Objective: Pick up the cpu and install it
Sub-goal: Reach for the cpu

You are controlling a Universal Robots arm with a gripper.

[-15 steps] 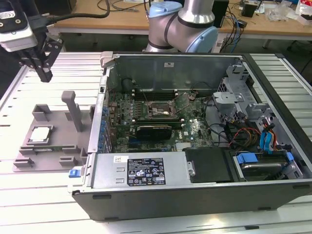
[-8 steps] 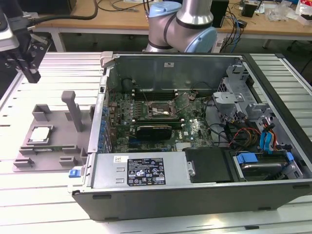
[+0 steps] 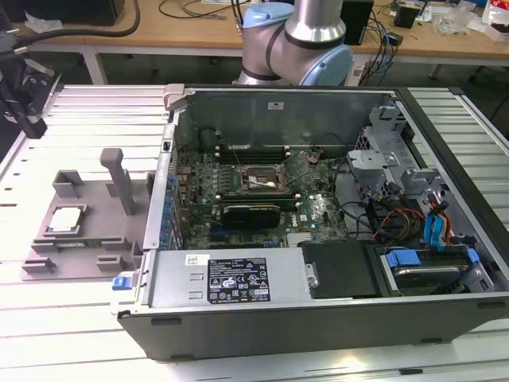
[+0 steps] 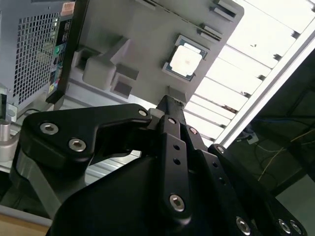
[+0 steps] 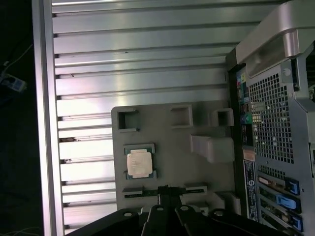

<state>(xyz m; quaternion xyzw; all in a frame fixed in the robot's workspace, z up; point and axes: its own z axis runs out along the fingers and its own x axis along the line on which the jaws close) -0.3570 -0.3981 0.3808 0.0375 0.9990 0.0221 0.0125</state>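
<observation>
"Exterior view first: where's the cpu?"

"I've got the cpu, a small flat square chip with a pale silver metal top, lying flat in a recess of the grey plastic tray with upright posts. The tray sits on the slatted aluminium table, just beside the open grey computer case, on the exterior view's left of it."

"Do the wrist cameras agree?"

"Yes. In both wrist views the chip sits in its tray pocket, metal top up, not picked up."

"And the claw?"

"My black gripper has its fingers closed together with nothing between them. In the first wrist view the tips show over the tray's edge, near the chip but apart from it — no contact."

"Install spot?"

"In the exterior view, the square metal-framed socket on the green motherboard is inside the case, well apart from the tray. The long black rectangular card is just beside it."
</observation>
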